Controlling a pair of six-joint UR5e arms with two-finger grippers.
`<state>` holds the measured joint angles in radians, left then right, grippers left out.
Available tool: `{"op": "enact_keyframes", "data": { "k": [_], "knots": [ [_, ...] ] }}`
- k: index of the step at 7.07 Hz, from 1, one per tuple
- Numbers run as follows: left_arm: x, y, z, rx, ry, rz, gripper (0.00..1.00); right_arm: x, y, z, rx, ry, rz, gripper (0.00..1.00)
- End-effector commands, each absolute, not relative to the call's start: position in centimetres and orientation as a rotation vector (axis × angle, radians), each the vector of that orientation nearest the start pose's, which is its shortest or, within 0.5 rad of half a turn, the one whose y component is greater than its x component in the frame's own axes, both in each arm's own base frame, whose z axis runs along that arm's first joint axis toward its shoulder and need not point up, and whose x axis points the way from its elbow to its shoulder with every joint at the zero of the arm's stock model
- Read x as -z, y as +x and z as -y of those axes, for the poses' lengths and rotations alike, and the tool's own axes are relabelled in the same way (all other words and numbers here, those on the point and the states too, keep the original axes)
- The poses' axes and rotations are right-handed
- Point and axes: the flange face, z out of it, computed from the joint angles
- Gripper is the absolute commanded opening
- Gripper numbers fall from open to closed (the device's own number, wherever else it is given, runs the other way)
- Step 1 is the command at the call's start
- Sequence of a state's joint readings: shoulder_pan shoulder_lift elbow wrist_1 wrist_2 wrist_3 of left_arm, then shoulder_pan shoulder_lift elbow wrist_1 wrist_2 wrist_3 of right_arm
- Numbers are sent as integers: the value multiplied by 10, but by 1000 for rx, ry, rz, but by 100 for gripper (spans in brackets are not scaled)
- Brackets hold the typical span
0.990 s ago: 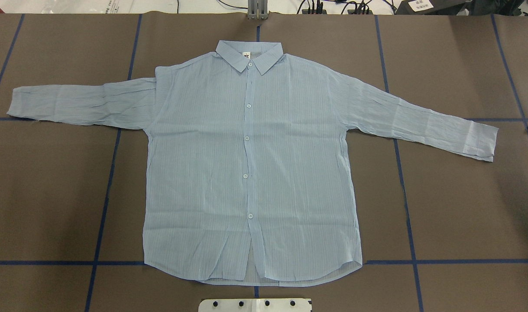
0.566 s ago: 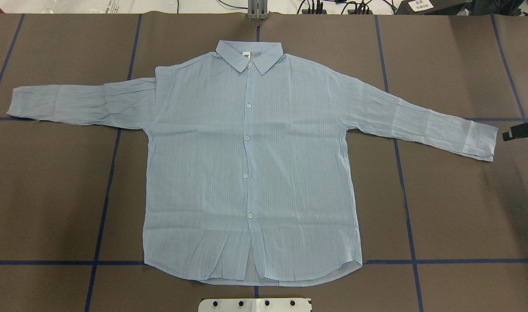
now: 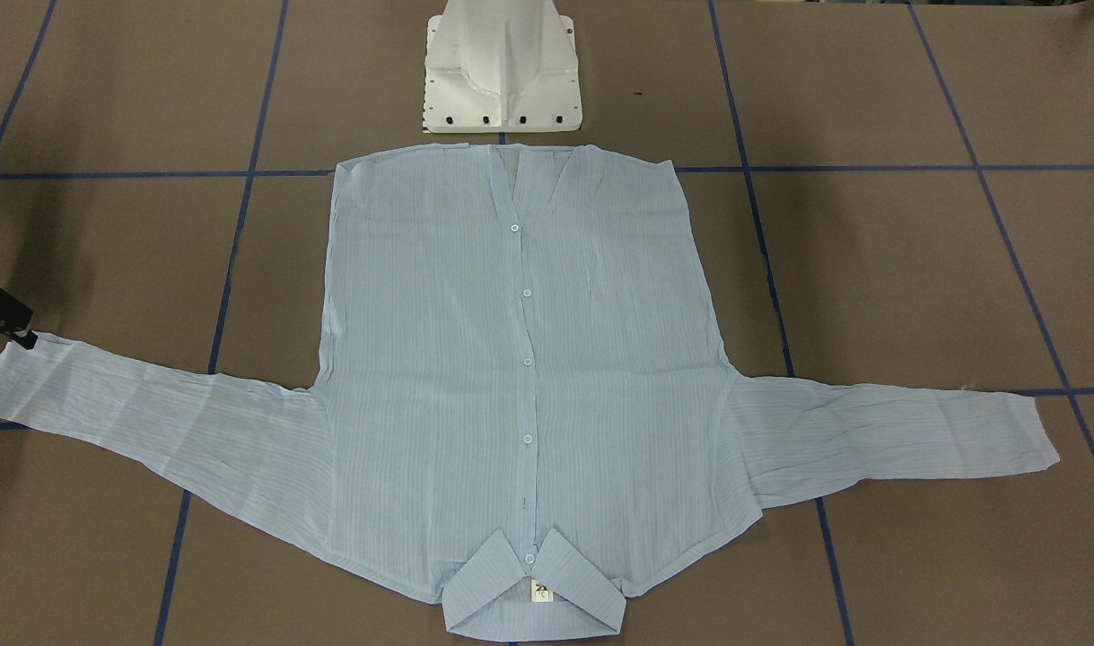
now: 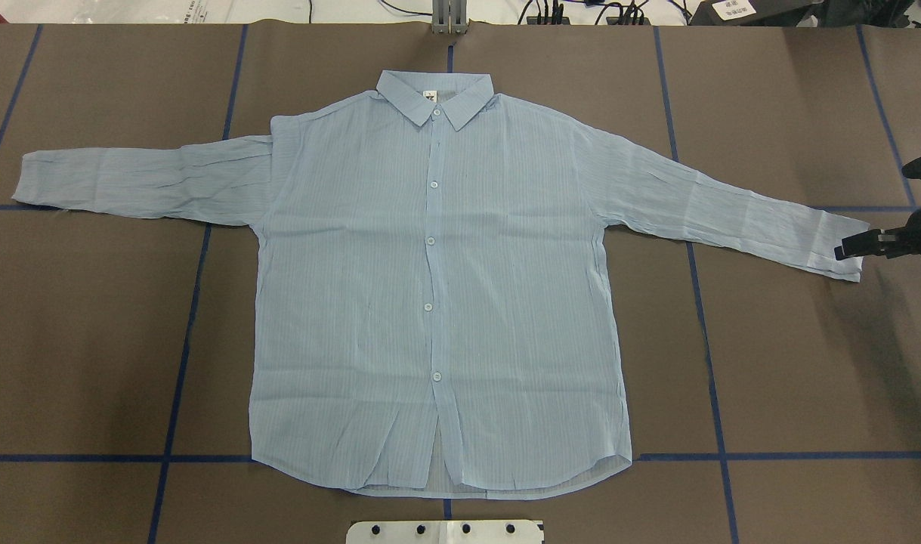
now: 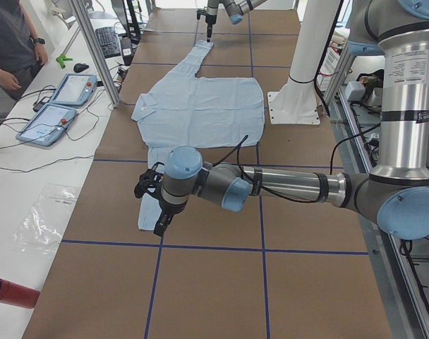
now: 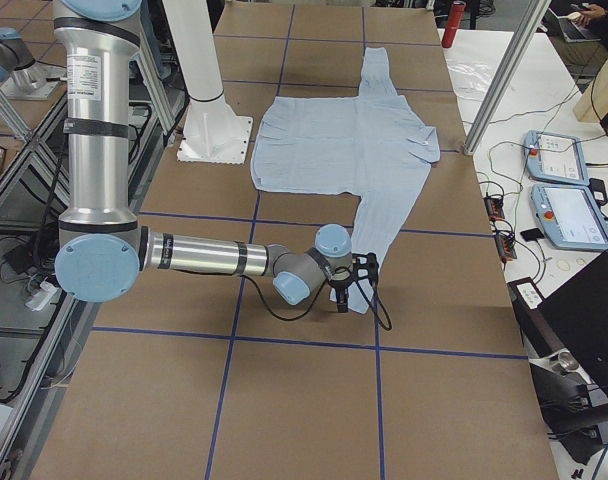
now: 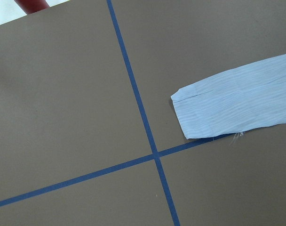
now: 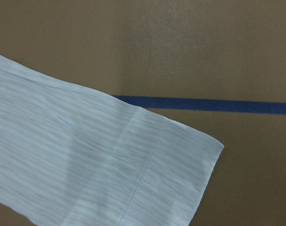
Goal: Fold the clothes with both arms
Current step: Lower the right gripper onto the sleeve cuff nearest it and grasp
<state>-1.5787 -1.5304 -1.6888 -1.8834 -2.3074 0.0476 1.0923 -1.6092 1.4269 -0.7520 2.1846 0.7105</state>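
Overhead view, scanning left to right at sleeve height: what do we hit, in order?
sleeve on the view's left -> buttoned front of the shirt -> sleeve on the view's right -> right gripper at that sleeve's cuff end

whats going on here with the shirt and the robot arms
A pale-blue shirt lies flat and buttoned on the table, sleeves spread out, nothing folded yet. The right gripper is at the tip of one sleeve's cuff; it is open and does not have hold of it. The left gripper hangs near the other cuff, seen only from the side.
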Motion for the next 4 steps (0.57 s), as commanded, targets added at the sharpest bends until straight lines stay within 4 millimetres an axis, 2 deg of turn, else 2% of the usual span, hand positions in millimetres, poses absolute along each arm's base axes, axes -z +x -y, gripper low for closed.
{"op": "enact_keyframes", "data": {
  "k": [1, 2, 4],
  "knots": [
    [-584, -70, 494, -183, 398, -716, 100, -669, -166, 479, -16, 152, 848, 77],
    [-581, -71, 496, -184, 404, -715, 100, -670, -166, 479, -17, 147, 847, 73],
    [-579, -70, 498, -186, 405, -717, 100, -673, -166, 478, -22, 136, 841, 73]
  ]
}}
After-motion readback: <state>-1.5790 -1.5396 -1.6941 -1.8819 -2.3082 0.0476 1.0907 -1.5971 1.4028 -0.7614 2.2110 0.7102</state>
